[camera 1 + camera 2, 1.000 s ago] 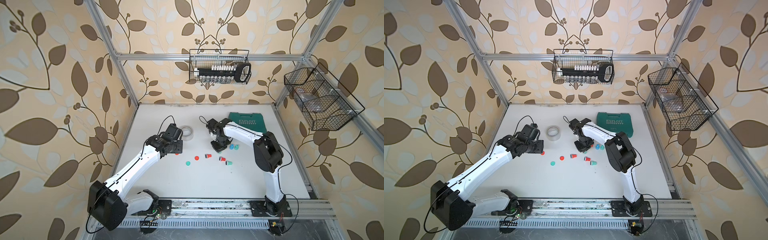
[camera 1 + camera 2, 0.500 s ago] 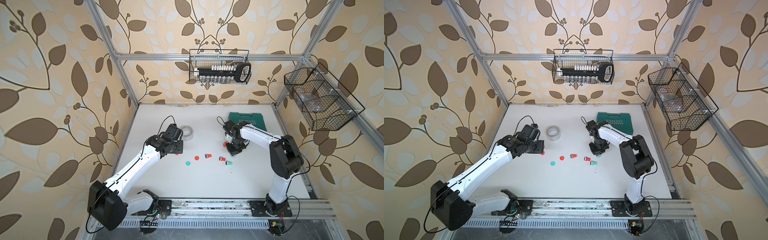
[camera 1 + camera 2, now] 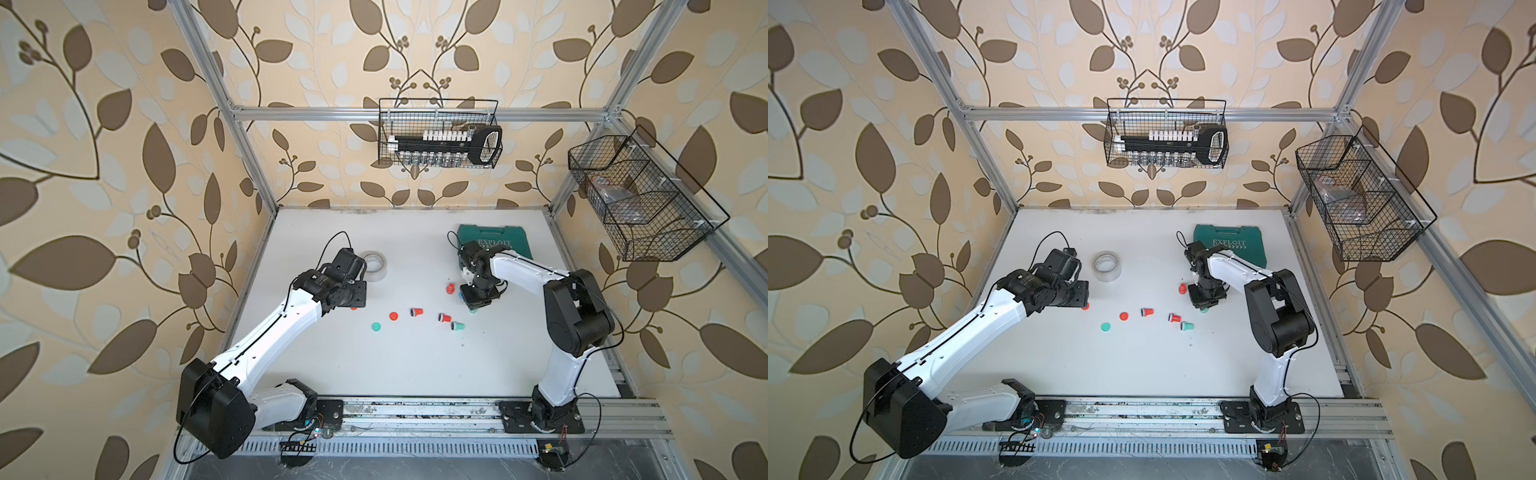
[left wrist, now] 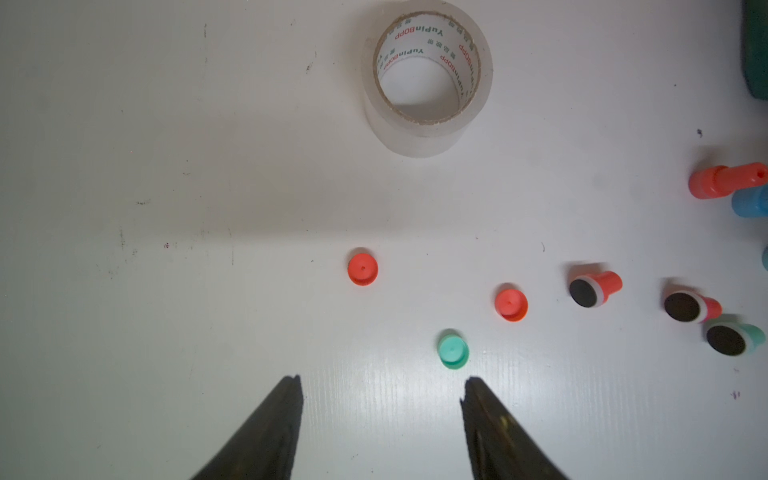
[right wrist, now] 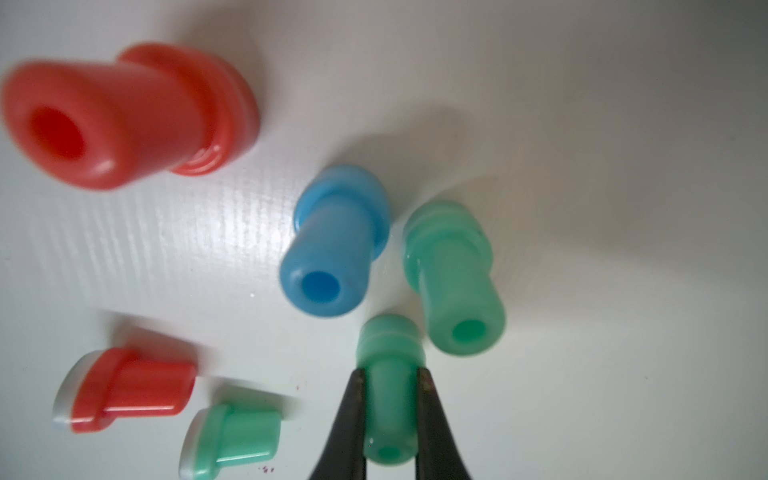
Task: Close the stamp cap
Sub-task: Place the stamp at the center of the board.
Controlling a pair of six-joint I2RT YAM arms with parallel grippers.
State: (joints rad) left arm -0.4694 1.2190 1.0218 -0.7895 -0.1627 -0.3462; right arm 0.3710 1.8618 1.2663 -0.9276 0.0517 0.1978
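Note:
In the right wrist view my right gripper (image 5: pixel 390 374) is shut on the stem of a green stamp (image 5: pixel 388 349) that points cap end down at the table. A blue stamp (image 5: pixel 332 245), a second green one (image 5: pixel 453 282) and a red one (image 5: pixel 124 116) stand capped beside it. An uncapped red stamp (image 5: pixel 124 390) and an uncapped green stamp (image 5: pixel 232 432) lie on their sides. My left gripper (image 4: pixel 382 381) hangs open above bare table, close to a loose green cap (image 4: pixel 453 349). Two red caps (image 4: pixel 363 269) (image 4: pixel 511 304) lie beyond it. In a top view the right gripper (image 3: pixel 473 306) is right of the upright red stamp (image 3: pixel 449 288).
A clear tape roll (image 3: pixel 376 266) stands just behind the left gripper. A green tool case (image 3: pixel 498 245) lies at the back right, behind the right arm. Wire baskets hang on the back wall (image 3: pixel 440 133) and the right wall (image 3: pixel 640 199).
My right gripper has moved rightward with the green stamp, over to the cluster of upright stamps; the upright red stamp now shows beside it. The left arm has stayed still.

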